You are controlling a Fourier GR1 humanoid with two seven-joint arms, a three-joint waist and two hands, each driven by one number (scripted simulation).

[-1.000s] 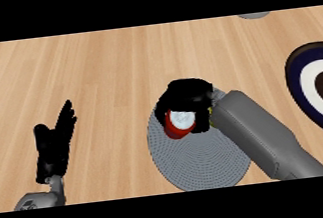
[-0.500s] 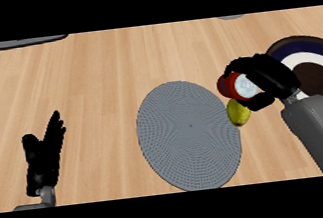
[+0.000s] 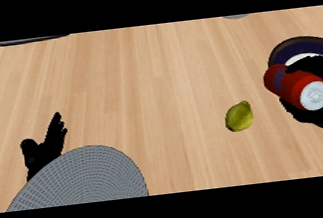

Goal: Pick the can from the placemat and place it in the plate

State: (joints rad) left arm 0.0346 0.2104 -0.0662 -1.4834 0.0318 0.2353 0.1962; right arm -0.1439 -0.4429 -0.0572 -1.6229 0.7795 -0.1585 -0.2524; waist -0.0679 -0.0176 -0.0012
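Fingers of the right hand curl round the red can, which lies tipped on its side with its pale end showing, held over the near rim of the dark plate at the counter's right edge. Left-hand fingers are straight and relaxed; that left hand rests open by the placemat.

Judging the risk: tipped like this, the can could roll once let go and run off the plate's rim onto the counter. Released too near the rim, it could also land half on the wood, towards the lime-like fruit nearby.

Counted from largest down: one counter, one grey round placemat at the near left edge, one plate, two hands, one can, one yellow-green fruit lying apart from both plate and placemat.
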